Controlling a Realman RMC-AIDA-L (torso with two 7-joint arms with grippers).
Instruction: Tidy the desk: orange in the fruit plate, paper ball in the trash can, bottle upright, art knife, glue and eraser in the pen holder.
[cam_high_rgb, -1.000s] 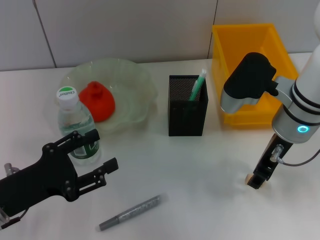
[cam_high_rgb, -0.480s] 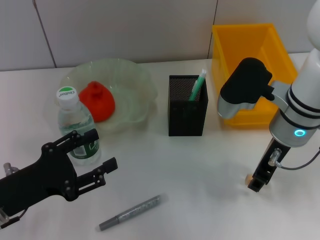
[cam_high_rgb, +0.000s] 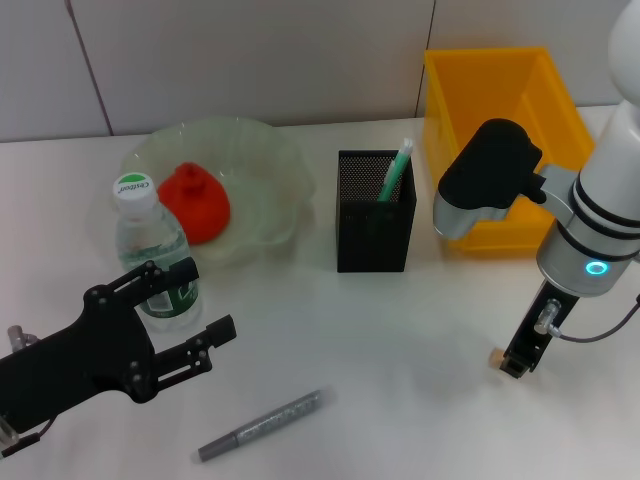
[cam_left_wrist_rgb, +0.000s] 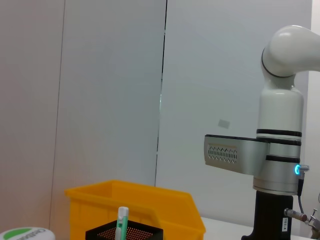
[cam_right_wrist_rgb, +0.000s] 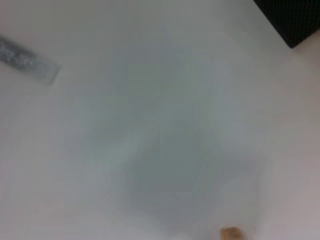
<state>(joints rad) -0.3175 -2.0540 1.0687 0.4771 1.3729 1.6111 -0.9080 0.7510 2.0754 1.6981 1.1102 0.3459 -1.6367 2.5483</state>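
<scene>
Right gripper (cam_high_rgb: 517, 362) at the table's 4 o'clock, its opening impossible to tell, touching a small tan eraser (cam_high_rgb: 494, 357), left gripper (cam_high_rgb: 205, 305) spread at 8 o'clock beside the upright bottle (cam_high_rgb: 150, 248), pen holder (cam_high_rgb: 374, 225) at centre

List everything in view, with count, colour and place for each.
fruit plate: one, clear green, back left.
orange: one, red-orange, in the plate.
bottle: one, clear, white cap, upright before the plate.
pen holder: one, black mesh, centre.
glue: one, green, in the holder.
trash can: one, yellow, back right.
art knife: one, grey, front centre.
eraser: one, tan, beside the right gripper.
left gripper: black, front left.
right gripper: black, front right.
</scene>
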